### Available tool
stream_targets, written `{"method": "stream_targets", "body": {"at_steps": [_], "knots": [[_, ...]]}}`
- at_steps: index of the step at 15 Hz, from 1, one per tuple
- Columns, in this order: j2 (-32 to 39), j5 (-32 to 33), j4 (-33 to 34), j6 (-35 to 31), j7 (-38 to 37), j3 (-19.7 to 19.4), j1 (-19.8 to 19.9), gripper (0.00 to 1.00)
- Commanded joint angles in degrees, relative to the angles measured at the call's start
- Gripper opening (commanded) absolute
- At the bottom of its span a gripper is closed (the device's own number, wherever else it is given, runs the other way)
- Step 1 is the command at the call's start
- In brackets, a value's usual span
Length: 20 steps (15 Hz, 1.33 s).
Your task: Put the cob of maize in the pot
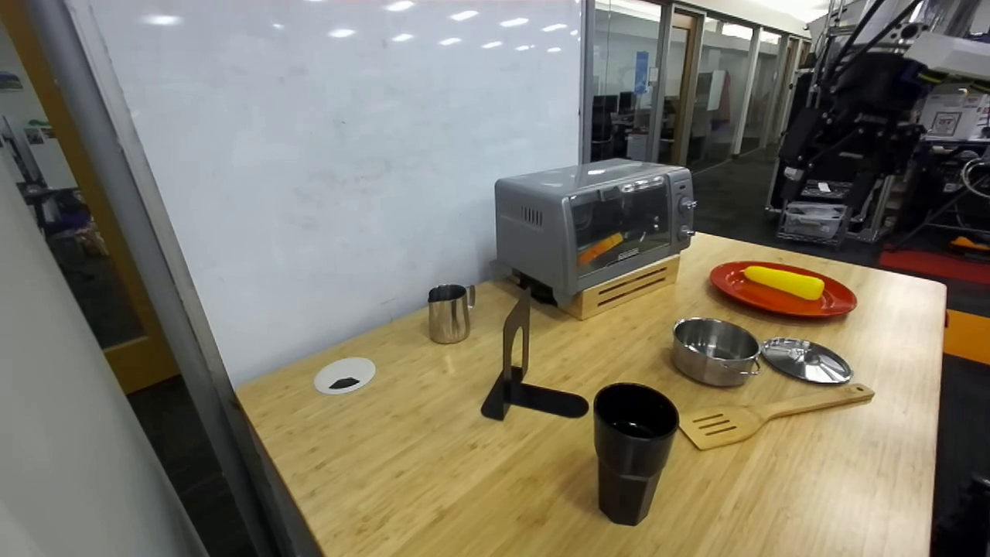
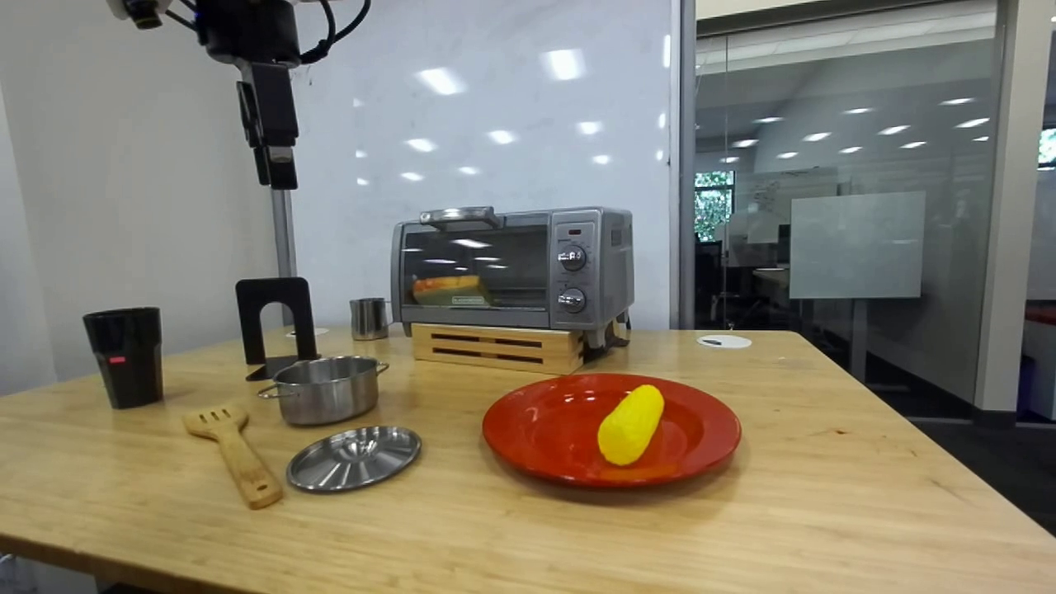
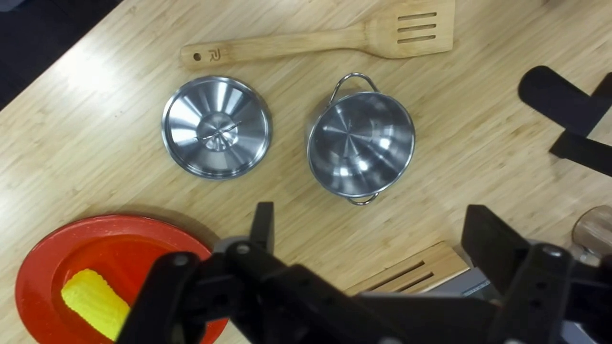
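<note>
The pot (image 2: 330, 394) stands upright on the surface (image 2: 511, 536). Just beside it, to its left in the wrist view, a metal lid (image 3: 186, 126) lies flat; a slotted wooden spatula (image 3: 296, 43) lies just beside another side of the pot. Near the pot, behind it in both exterior views, a slatted wooden stand (image 2: 487, 346) bears a toaster oven (image 2: 520, 264). A black bookend (image 1: 549, 398) is to the pot's left in both. The cob of maize (image 2: 631, 425) lies on the red plate (image 2: 536, 429), to the pot's right in both. Farther off are the upright black cup (image 1: 634, 456), left of the pot, and the steel cup (image 1: 448, 317), beyond it. Well above the pot's level, the fingers (image 3: 492, 243) are spread wide, holding nothing.
</note>
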<state>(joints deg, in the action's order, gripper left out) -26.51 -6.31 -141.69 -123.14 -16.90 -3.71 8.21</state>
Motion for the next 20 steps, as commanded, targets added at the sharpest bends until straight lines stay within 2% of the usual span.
{"method": "stream_targets", "body": {"at_steps": [1, 4, 8, 14, 20], "knots": [[0.0, -0.1, 0.1, 0.2, 0.1, 0.2, 0.2, 1.00], [1.2, -0.3, 1.0, -1.0, 0.2, -0.1, 0.4, 1.00], [7.3, 0.1, 6.9, -2.9, 1.8, -3.9, 2.7, 1.00], [20.2, 1.9, 20.3, -0.8, 12.4, -11.4, 5.2, 1.00], [34.7, 1.4, 32.9, -1.1, 17.4, -15.3, 8.4, 1.00]]}}
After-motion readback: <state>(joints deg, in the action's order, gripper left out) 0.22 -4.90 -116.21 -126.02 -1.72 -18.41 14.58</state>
